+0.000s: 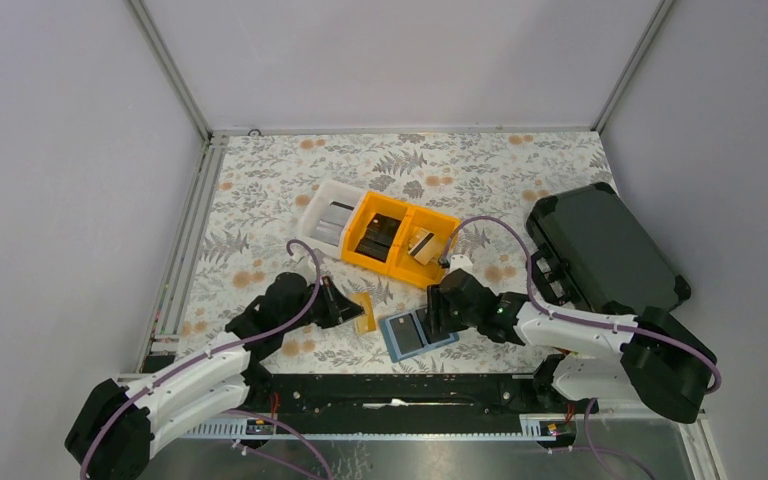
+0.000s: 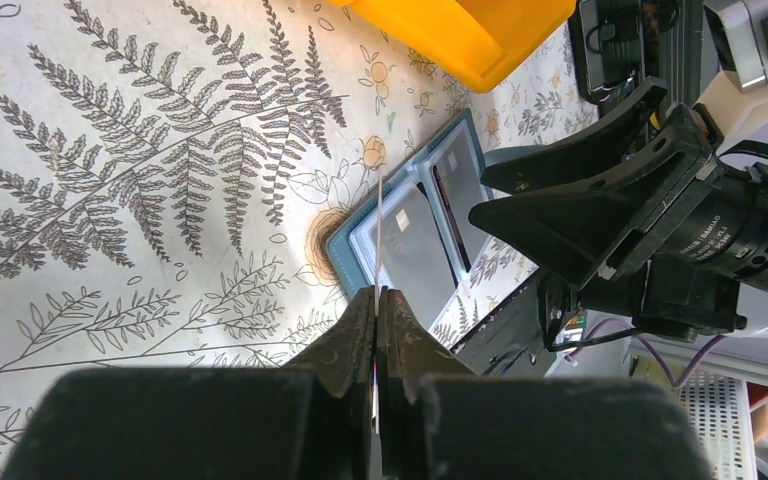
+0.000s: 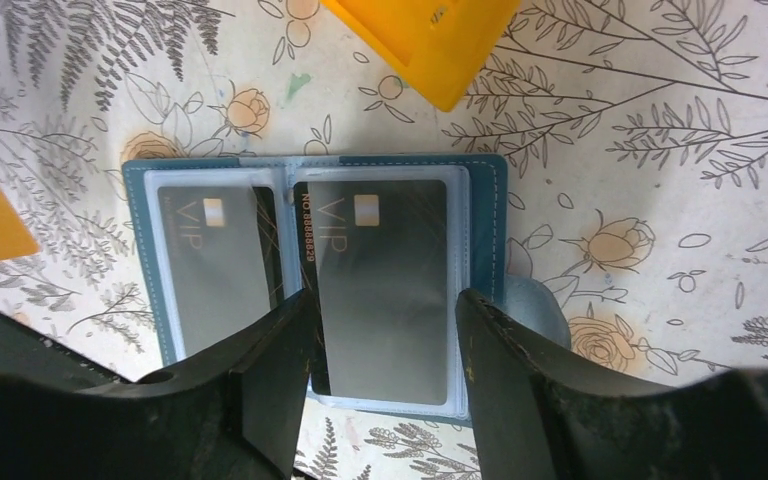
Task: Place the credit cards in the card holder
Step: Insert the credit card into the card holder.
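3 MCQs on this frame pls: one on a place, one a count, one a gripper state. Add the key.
1. Where is the card holder?
A. open flat on the floral table, near the orange bin
B. inside that bin
C. lifted in a gripper

2. How many cards show in its pockets?
A. none
B. four
C. two

3. What is the left gripper doing?
A. open, empty
B. shut on a thin card
C. shut on the card holder

Key:
1 A: the right wrist view shows it lying open on the cloth.
2 C: two dark cards, one in each pocket.
3 B: the left wrist view shows it pinching the card edge-on.
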### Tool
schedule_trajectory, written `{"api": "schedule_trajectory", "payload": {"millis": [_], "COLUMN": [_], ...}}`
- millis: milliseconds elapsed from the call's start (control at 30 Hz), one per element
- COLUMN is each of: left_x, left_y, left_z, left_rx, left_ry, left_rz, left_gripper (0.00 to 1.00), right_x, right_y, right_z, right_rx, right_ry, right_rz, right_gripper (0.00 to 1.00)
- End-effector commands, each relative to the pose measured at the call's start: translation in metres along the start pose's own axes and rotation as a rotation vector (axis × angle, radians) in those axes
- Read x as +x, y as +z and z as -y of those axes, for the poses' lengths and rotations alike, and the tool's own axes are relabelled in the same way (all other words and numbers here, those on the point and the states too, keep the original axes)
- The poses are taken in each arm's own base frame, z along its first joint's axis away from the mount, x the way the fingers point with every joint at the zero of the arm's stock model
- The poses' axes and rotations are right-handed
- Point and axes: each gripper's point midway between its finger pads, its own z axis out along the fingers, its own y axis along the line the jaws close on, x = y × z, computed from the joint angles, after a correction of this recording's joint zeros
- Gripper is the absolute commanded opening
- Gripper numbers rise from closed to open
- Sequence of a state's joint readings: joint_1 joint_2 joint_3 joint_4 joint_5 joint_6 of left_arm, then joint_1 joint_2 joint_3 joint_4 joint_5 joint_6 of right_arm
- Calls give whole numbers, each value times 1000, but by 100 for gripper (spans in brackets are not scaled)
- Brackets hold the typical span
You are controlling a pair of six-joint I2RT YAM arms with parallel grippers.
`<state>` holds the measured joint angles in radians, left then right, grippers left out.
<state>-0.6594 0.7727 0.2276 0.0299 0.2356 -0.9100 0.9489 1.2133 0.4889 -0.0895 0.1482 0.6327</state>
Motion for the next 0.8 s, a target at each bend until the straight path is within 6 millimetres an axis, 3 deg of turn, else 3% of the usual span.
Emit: {"api": "schedule_trajectory", "payload": {"millis": [0, 267, 400, 533, 633, 767], "left_x": [-16, -11, -10, -10, -9, -6], "left_y": [1, 2, 2, 3, 5, 7], "left_z": [24, 18, 17, 15, 14, 10], "left_rx": [86, 75, 72, 66, 65, 56], "left_ry": [8, -6, -8, -6, -5, -9], "left_rz": [43, 33, 30, 31, 26, 19], "left_gripper": [0, 0, 0, 0, 0, 0], "right_x": [-1, 2, 4, 19, 16, 0], "right_y": [-2, -1, -2, 3, 0, -9], "right_z": [-15, 10, 8, -14, -40, -54], "right_rx": [-107, 7, -12, -128, -256, -317], "right_ry": [23, 26, 38, 57, 72, 99], "right_rz": [-10, -6, -12, -97, -103, -50], "right_gripper": [59, 61, 62, 61, 58, 57]}}
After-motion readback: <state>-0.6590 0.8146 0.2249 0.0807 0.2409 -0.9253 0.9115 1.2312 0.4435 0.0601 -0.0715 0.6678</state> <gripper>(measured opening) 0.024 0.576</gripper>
